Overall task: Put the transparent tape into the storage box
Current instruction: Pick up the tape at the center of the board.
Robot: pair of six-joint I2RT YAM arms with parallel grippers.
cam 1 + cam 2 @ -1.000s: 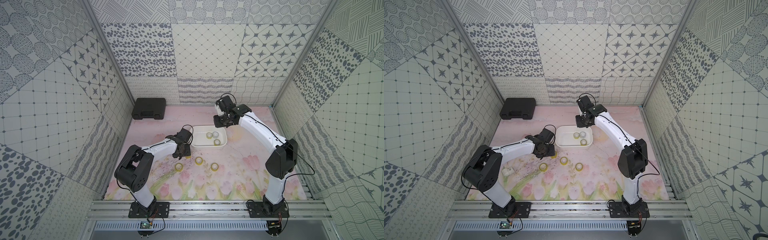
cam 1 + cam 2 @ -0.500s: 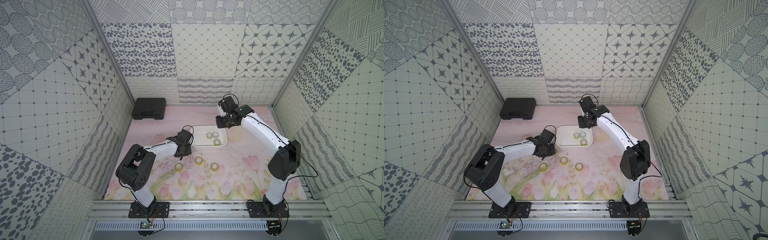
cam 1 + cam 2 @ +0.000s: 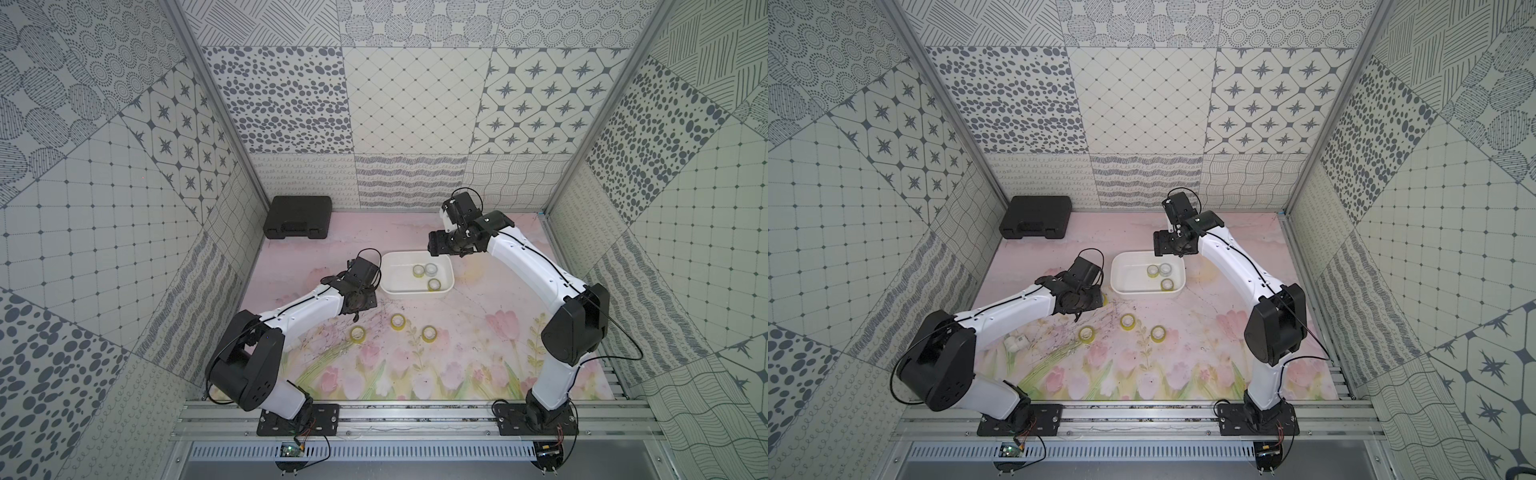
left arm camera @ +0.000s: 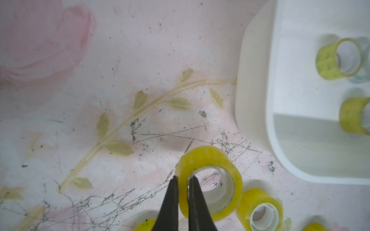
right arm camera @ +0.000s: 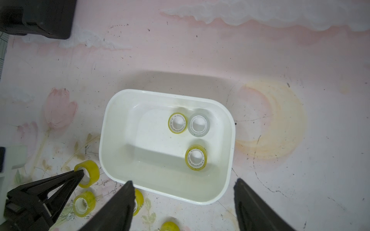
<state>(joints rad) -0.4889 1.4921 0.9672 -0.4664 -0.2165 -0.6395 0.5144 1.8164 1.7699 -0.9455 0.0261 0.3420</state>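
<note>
The storage box (image 3: 399, 279) (image 3: 1128, 277) is a white tub at mid-mat holding three transparent tape rings: two yellow (image 5: 177, 122) (image 5: 196, 157) and one greyish (image 5: 198, 124). Three more yellow rings lie in front of it (image 3: 357, 333) (image 3: 398, 321) (image 3: 429, 333). My left gripper (image 4: 182, 179) is shut on the wall of another yellow ring (image 4: 212, 160), one finger inside the hole and one outside, just off the box's near-left corner. The ring is roughly flat, low over the mat. My right gripper (image 5: 184, 181) hangs open and empty above the box's far right corner.
A black hard case (image 3: 298, 217) sits at the back left against the wall. A small white object (image 3: 1016, 343) lies on the mat beside my left arm. Patterned walls close in the mat on three sides.
My left gripper has shut on the yellow ring near the box's corner. My right gripper's jaws have spread wide, and that arm has drifted slightly right.
</note>
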